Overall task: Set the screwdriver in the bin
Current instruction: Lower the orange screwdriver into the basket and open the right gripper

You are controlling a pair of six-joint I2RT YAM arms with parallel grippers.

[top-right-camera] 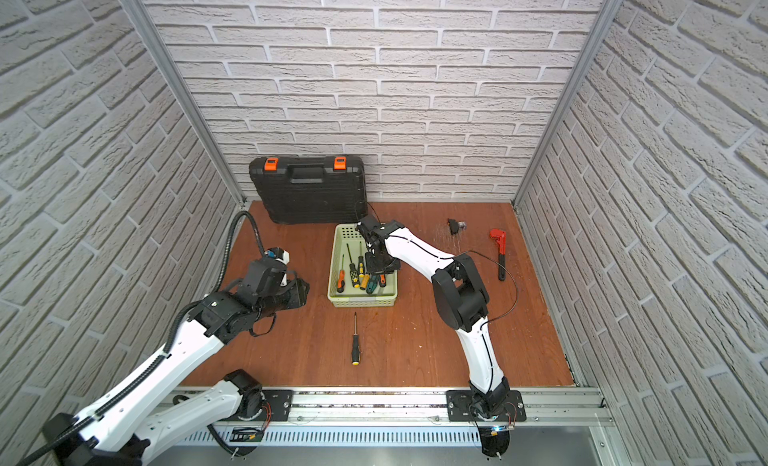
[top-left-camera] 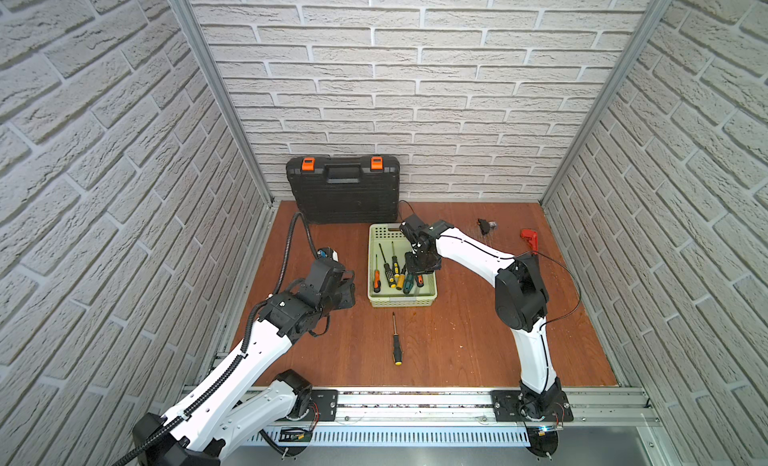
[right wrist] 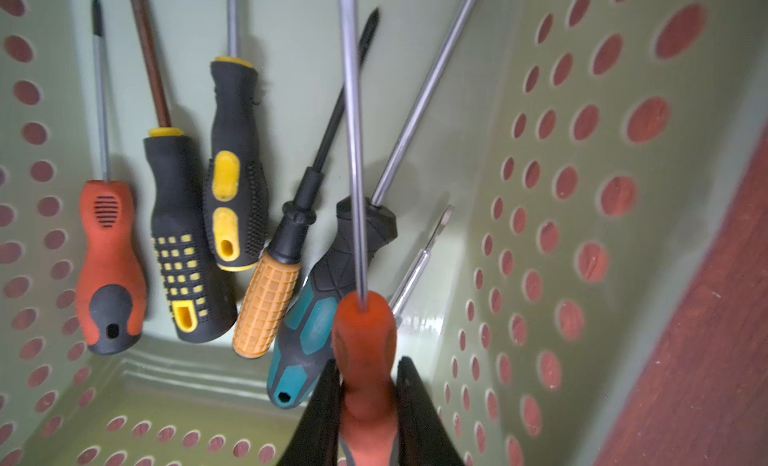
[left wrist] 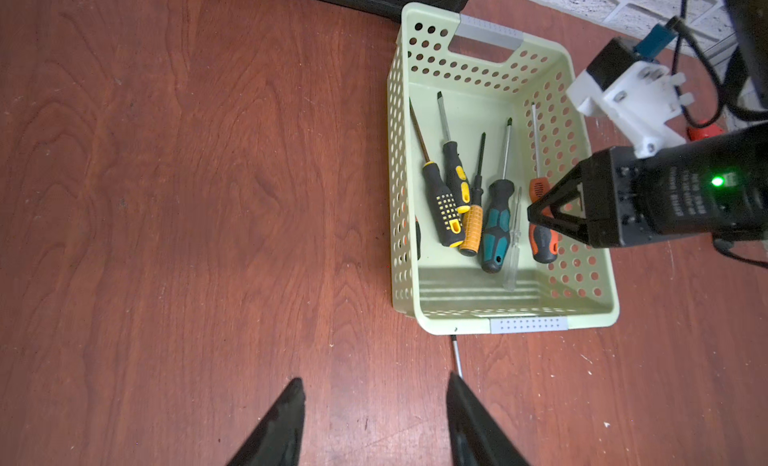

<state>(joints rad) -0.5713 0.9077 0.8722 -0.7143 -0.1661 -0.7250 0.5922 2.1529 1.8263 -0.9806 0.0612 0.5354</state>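
Eight screwdrivers show. Six lie on the floor of the single pale green bin (top-left-camera: 401, 301): an orange-and-black one (right wrist: 110, 268), two black-and-yellow ones (right wrist: 187, 243), a ribbed orange one (right wrist: 266, 306), a teal one (right wrist: 307, 331) and a small clear one (right wrist: 419, 260). The seventh, an orange-red screwdriver (right wrist: 362, 318), is pinched by its handle in the right gripper (right wrist: 368, 364), inside the bin. The eighth, a lone screwdriver (top-left-camera: 397, 346), lies on the table (top-left-camera: 478, 339) just before the bin. The left gripper (left wrist: 374, 385) hovers half-spread, empty. White lettering (left wrist: 685, 193) on the right gripper's body is unreadable.
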